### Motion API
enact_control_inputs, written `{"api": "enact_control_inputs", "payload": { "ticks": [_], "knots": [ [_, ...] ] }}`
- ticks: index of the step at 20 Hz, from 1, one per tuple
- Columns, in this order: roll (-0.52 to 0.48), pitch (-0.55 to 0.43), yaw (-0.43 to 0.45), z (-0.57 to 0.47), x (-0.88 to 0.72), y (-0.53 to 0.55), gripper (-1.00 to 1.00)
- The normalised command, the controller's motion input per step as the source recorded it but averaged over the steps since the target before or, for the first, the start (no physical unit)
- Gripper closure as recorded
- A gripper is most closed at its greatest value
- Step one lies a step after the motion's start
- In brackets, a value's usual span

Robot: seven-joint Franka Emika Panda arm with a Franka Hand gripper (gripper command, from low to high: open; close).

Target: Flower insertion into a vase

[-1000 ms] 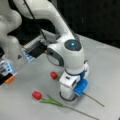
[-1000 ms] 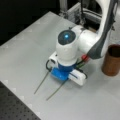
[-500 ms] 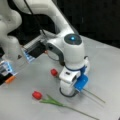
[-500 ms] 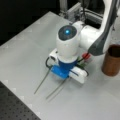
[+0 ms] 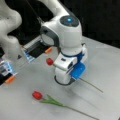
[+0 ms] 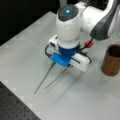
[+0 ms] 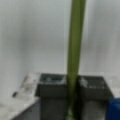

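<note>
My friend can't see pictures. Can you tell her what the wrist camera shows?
A green flower stem runs straight up the picture, pinched between the gripper's two dark fingers at the bottom. Behind it is the plain white table.

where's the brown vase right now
The dark-brown cylindrical vase stands upright at a front view's right edge on the white table, right of the end effector.

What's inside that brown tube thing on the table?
Nothing shows in the vase: its mouth looks dark, the bottom hidden. The hand grips one flower stem; another flower lies on the table.
</note>
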Motion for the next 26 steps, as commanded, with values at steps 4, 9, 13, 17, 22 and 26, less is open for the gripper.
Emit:
{"api": "enact_control_inputs", "payload": {
  "ticks": [4, 9, 13, 17, 22, 26],
  "knots": [
    [0.02, -0.065, 0.018, 0.34, -0.22, 0.02, 1.0],
    [0.031, -0.101, 0.037, 0.36, -0.23, 0.03, 1.0],
    [0.031, -0.045, 0.047, 0.25, -0.25, -0.02, 1.0],
    [0.05, -0.015, 0.059, 0.13, -0.22, -0.02, 1.0],
    [0.046, 0.01, 0.039, 0.14, -0.18, 0.0, 1.0],
    [0.036, 0.056, 0.033, 0.21, -0.16, 0.01, 1.0]
  ]
}}
